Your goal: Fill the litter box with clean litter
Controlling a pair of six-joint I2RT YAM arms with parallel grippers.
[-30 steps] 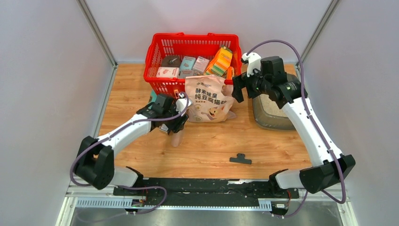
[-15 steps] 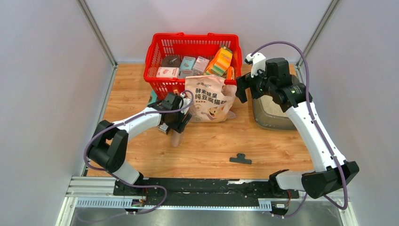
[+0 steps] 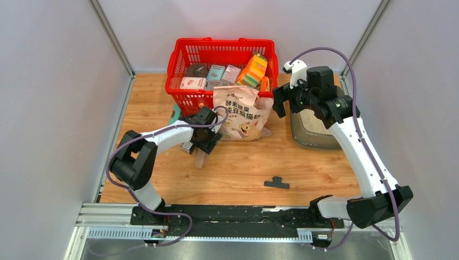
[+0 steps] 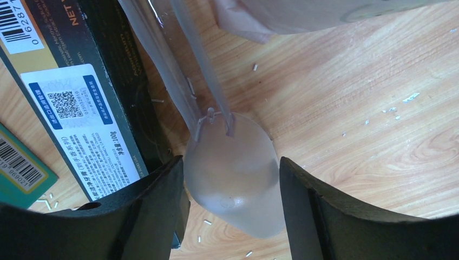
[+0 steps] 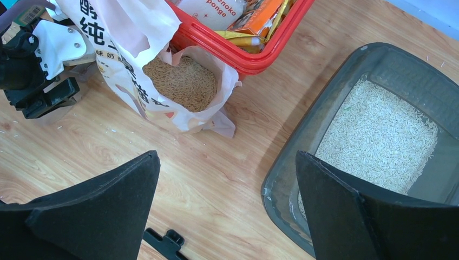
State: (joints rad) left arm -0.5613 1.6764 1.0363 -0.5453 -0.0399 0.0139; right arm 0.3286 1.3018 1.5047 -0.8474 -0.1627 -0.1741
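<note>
Top and wrist views. Litter box point(image 3: 313, 136) at the right rear of the bench point(image 3: 238, 165), just right of the basket point(image 3: 216, 44); the litter point(image 5: 379, 135) covers part of its floor, with bare floor along the right side. Open bag point(image 3: 241, 111) stands against the basket front, browner granules point(image 5: 184, 81) showing in its mouth. Right claw point(image 5: 226, 157), fingers wide apart and empty, hovers over the bench between bag and litter box. Left claw point(image 4: 230, 162), low beside the bag, has its fingers point(image 4: 157, 200) either side of the clear scoop point(image 4: 233, 173); whether they clamp it cannot be told. Stray granules dot the bench. Black clip point(image 3: 276, 183) lies near the front edge
</note>
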